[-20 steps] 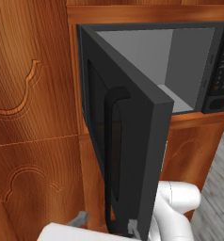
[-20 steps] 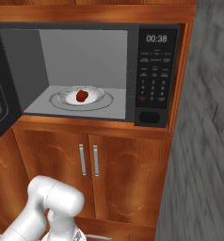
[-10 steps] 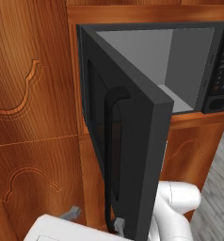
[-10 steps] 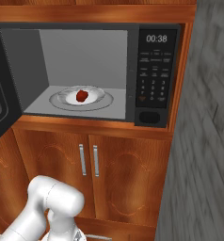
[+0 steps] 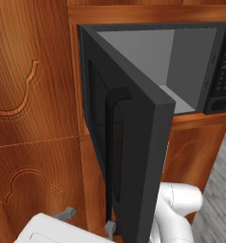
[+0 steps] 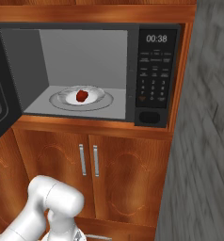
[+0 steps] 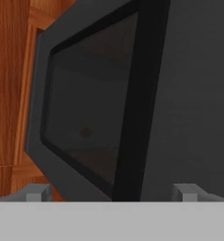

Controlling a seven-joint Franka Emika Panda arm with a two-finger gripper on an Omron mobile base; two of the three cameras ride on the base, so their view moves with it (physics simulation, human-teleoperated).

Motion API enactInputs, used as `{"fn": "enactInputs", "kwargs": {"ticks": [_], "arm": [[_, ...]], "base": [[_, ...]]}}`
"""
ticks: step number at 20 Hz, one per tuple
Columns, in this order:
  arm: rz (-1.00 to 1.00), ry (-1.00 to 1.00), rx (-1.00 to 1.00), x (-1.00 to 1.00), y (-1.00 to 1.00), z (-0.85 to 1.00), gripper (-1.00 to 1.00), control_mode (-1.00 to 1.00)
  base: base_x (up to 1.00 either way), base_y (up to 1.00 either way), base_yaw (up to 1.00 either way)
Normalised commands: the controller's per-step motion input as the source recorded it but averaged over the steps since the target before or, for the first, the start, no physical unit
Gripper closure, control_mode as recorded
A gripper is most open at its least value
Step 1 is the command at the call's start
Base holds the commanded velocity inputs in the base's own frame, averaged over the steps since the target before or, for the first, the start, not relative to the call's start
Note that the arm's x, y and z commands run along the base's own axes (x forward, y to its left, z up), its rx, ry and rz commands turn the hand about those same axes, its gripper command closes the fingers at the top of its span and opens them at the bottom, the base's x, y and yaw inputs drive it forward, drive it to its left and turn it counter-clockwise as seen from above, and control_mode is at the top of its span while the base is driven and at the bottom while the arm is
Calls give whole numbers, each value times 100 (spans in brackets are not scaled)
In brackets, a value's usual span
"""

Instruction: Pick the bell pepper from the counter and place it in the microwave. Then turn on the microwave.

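Your bell pepper (image 6: pixel 82 95) already sits in a dish on the glass turntable (image 6: pixel 102 100) inside the microwave (image 6: pixel 95 73), deep in the cavity beyond the jaws, so placing looks done and the door (image 5: pixel 134 142) is what remains. The door stands swung out toward you, its bar handle (image 5: pixel 112 147) facing the jaws. Your jaws (image 7: pixel 113 193) are spread wide and empty, tips either side of the door's dark window (image 7: pixel 90 103), close against its outer face, likely posed to push it shut. On the keypad panel (image 6: pixel 153 75), off to the right of the jaws, the display reads 00:38; the button labels are too small to read.
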Motion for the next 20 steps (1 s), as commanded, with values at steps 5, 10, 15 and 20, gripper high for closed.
{"fn": "enactInputs", "kwargs": {"ticks": [5,10,15,20], "arm": [[-5,0,0,5,0,-4,-100,-100],[-4,0,0,4,-3,0,-100,-100],[-3,0,0,0,-7,0,-100,-100],[-1,0,0,0,-17,0,-100,-100]], "base": [[0,0,0],[0,0,0],[0,0,0],[0,0,0]]}}
